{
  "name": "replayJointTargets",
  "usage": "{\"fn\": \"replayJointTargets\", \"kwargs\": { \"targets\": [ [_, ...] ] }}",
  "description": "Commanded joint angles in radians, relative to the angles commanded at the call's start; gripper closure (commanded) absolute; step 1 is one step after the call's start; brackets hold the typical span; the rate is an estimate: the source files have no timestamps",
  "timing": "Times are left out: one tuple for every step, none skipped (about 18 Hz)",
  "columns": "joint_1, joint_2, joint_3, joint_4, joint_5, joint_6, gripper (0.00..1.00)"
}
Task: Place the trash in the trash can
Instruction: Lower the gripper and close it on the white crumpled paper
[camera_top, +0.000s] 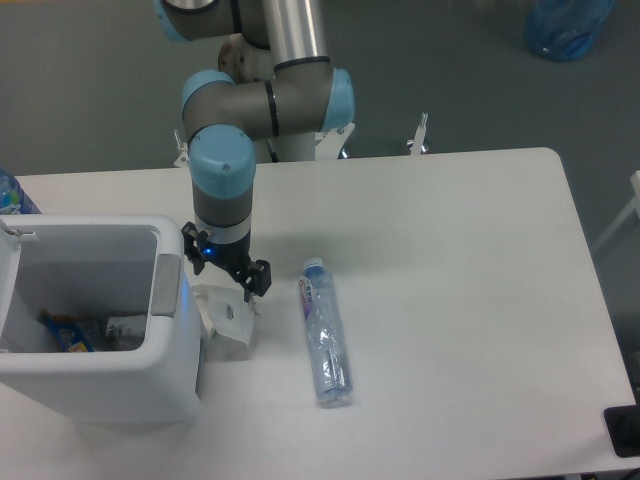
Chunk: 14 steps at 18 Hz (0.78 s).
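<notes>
The crumpled white paper bag (228, 328) lies on the table right against the trash can's right side. My gripper (228, 285) points down directly over it, its black fingers (258, 280) spread, low over the paper's top; whether they touch it I cannot tell. The slim clear plastic bottle (325, 340) lies flat just right of the paper, cap toward the back, apart from the gripper. The trash can (90, 365) is a white bin at the front left with a grey panel (167, 285) on its right rim.
Inside the bin lie a blue-orange wrapper (62, 335) and a small pale item (125, 325). A blue bottle top (10, 195) shows at the left edge. A black object (625, 430) sits at the table's front right corner.
</notes>
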Motion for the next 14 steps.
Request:
{"fn": "replayJointTargets", "kwargs": {
  "targets": [
    [-0.002,0.0,0.0,0.0,-0.002,-0.012,0.0],
    [-0.002,0.0,0.002,0.0,-0.002,-0.025,0.0],
    [-0.002,-0.002,0.003,0.002,-0.002,-0.041,0.0],
    [-0.002,-0.005,0.006,0.011,-0.002,-0.057,0.0],
    [-0.002,-0.009,0.011,0.017,-0.002,-0.061,0.0],
    [-0.002,-0.017,0.014,0.02,-0.002,-0.062,0.0],
    [-0.002,-0.028,0.023,0.02,-0.002,-0.065,0.0],
    [-0.002,-0.034,0.028,0.02,-0.002,-0.069,0.0],
    [-0.002,-0.041,0.032,0.02,-0.002,-0.077,0.0],
    [-0.002,-0.043,0.037,0.02,-0.002,-0.08,0.0],
    [-0.002,-0.044,0.038,0.02,-0.002,-0.08,0.0],
    [-0.002,-0.048,0.038,0.02,-0.002,-0.08,0.0],
    [-0.002,-0.051,0.038,0.02,0.0,-0.081,0.0],
    [-0.002,-0.055,0.038,0.02,0.0,-0.081,0.0]
  ]
}}
